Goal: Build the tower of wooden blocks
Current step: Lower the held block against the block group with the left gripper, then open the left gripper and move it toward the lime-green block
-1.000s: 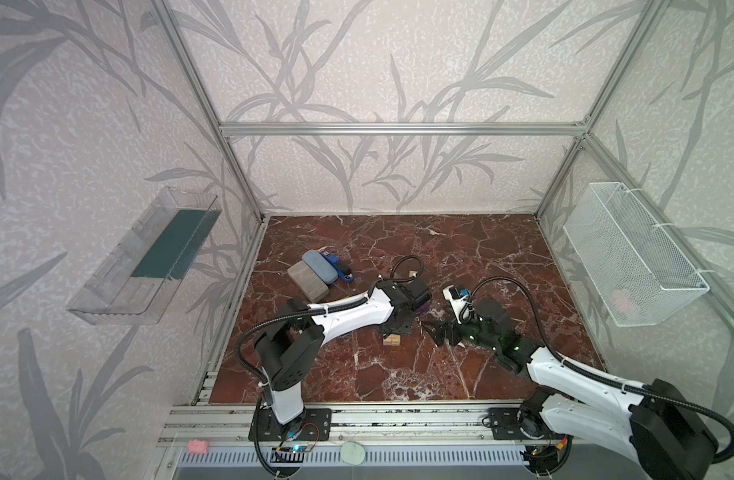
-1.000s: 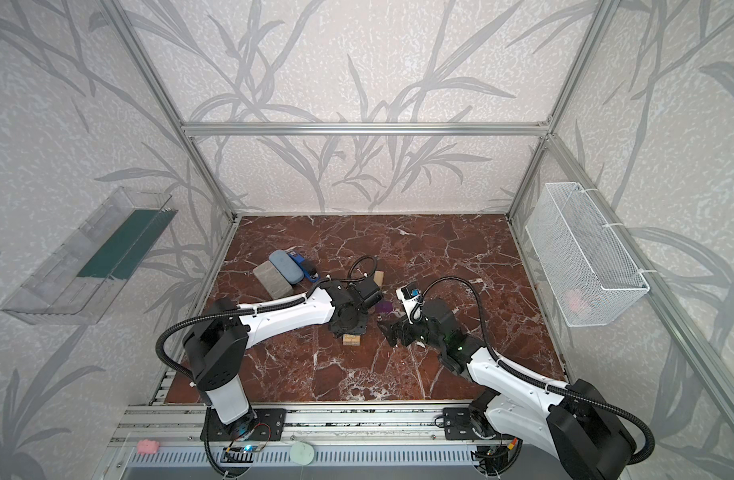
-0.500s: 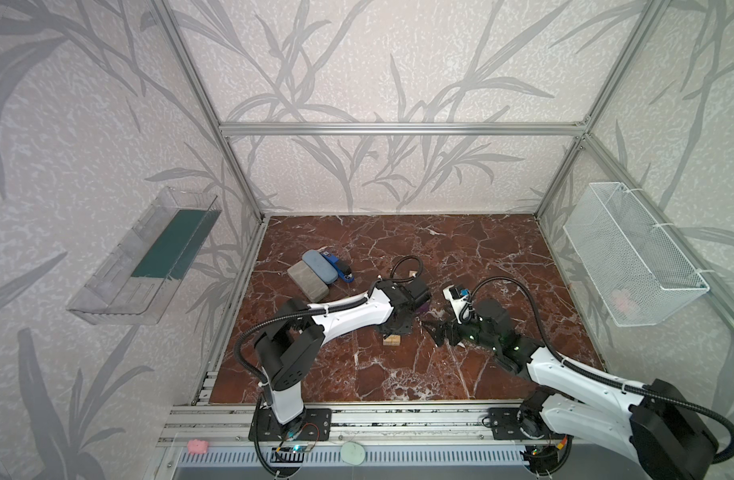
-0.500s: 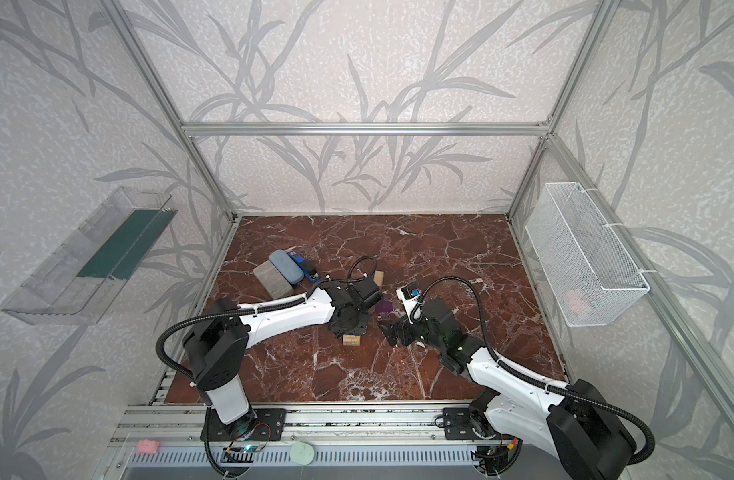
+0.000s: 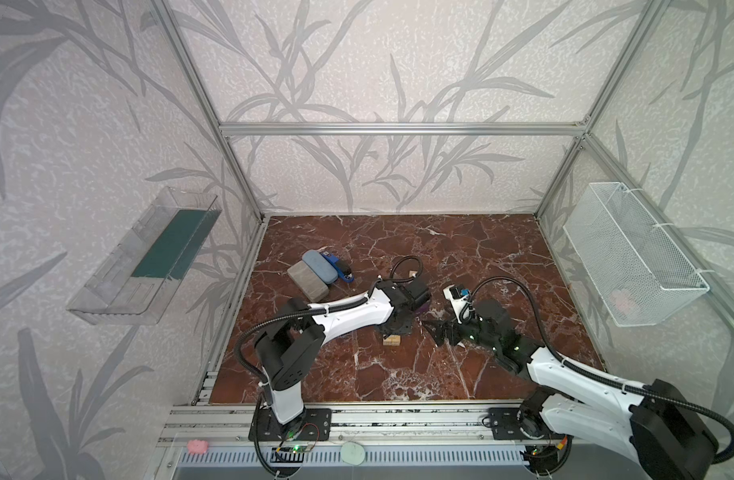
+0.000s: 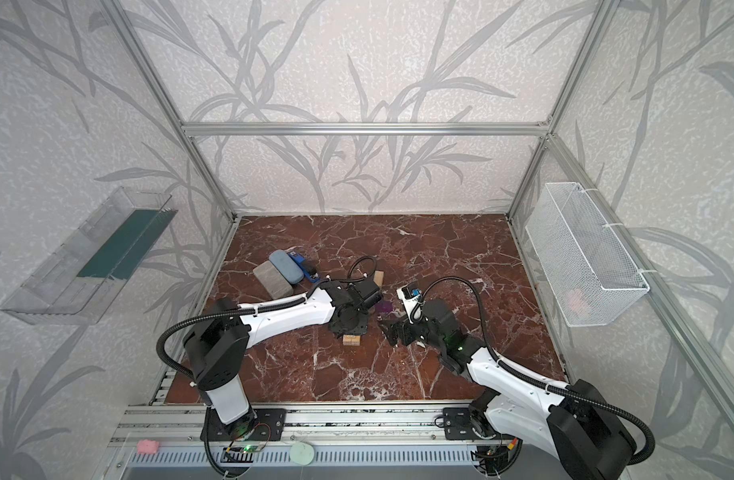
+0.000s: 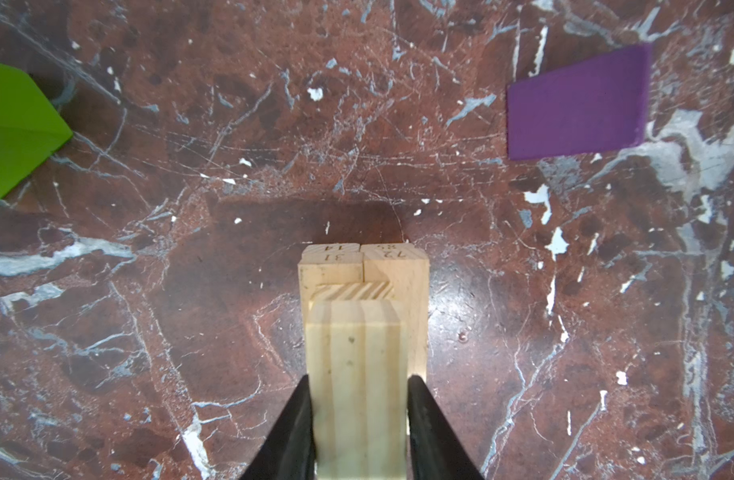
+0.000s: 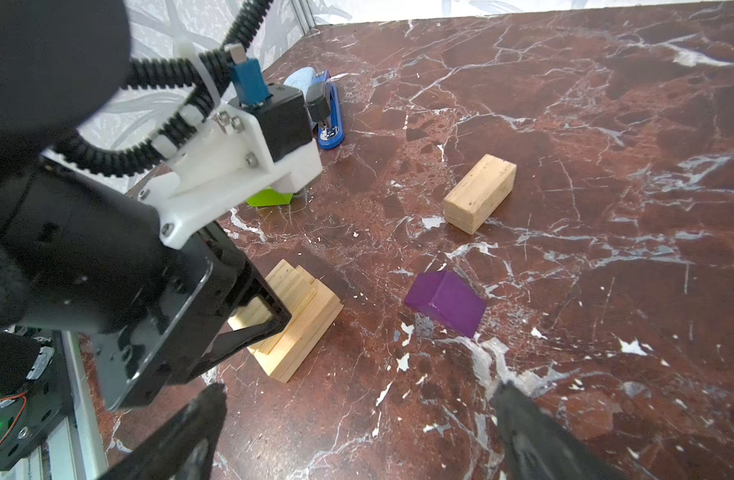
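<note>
We see the tower (image 5: 391, 340), a low stack of pale bricks, just below centre in both top views, with the purple block (image 6: 384, 306), lime-green brick (image 8: 269, 197) and one pale brick (image 6: 378, 276) lying loose above it.

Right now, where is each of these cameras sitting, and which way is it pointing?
Both top views: high at the front, looking down; left arm and right arm show.
Left wrist: looks straight down; left end effector grips a wood block at the tower.
Right wrist: low, facing the left arm; open right end effector shows.
Shared: both wrist views see the purple block.
</note>
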Robot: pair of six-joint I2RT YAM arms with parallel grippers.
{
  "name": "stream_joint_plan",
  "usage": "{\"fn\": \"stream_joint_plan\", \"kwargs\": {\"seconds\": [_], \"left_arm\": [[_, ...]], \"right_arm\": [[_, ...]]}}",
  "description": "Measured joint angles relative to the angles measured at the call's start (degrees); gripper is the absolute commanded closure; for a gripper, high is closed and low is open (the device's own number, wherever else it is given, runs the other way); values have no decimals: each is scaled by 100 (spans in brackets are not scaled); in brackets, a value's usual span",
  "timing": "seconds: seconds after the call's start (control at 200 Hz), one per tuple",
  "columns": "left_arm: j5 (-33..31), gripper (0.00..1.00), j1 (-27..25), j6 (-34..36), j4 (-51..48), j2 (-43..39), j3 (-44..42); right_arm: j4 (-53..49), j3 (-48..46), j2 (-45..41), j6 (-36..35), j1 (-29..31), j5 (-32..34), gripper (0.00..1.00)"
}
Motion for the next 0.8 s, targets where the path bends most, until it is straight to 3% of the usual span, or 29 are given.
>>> {"fn": "stream_joint_plan", "kwargs": {"seconds": [0.34, 0.56, 0.8], "left_arm": [[0, 63, 2, -2, 0, 0, 2], [0, 49, 7, 20, -68, -13, 13], [-59, 40, 44, 164, -127, -439, 15]], "right_arm": [[-2, 0, 0, 0, 0, 4, 1], [0, 2, 0, 0, 0, 2, 1], [-66, 4, 9, 9, 0, -2, 1]]}}
